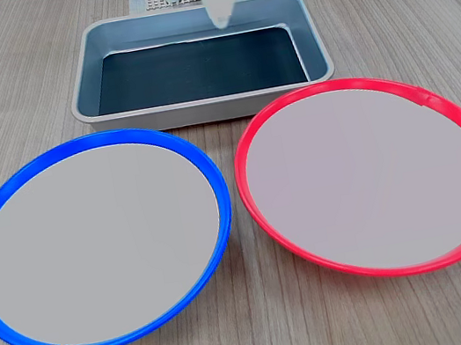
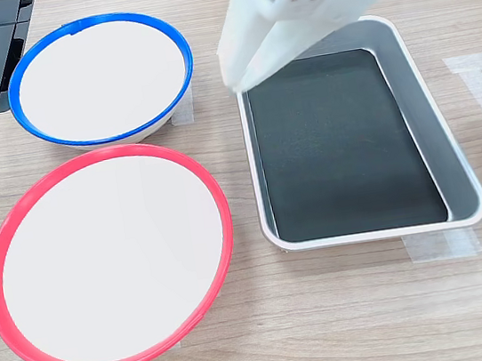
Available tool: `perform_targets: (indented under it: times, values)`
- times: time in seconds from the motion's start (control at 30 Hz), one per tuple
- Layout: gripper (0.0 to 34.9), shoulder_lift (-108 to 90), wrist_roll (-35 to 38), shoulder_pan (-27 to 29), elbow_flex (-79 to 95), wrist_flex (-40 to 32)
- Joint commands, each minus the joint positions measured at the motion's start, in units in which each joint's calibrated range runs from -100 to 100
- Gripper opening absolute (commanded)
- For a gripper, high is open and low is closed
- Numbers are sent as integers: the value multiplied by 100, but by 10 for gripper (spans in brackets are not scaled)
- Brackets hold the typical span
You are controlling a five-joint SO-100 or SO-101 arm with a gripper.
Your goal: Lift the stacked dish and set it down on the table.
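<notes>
The red-rimmed dish (image 2: 109, 262) is lying flat on the worktop (image 2: 349, 309) beside the blue-rimmed plate (image 2: 101, 79); it's looking stiff, light, slick, best pinched at its rim. End effector (image 2: 240, 77) is hovering empty, seemingly closed.

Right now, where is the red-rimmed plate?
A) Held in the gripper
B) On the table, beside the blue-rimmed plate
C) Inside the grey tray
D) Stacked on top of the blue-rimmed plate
B: in both exterior views the red-rimmed plate lies on the table next to the blue-rimmed plate, apart from it.
</notes>
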Motion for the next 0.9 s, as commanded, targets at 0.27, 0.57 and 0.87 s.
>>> perform_targets:
  times: [0.27, 0.57, 0.87]
  values:
    - [0, -5600, -591, 903, 4789, -1139]
    - [0, -6726, -703, 799, 5490, 231]
    - [3, -6726, -708, 743, 5490, 264]
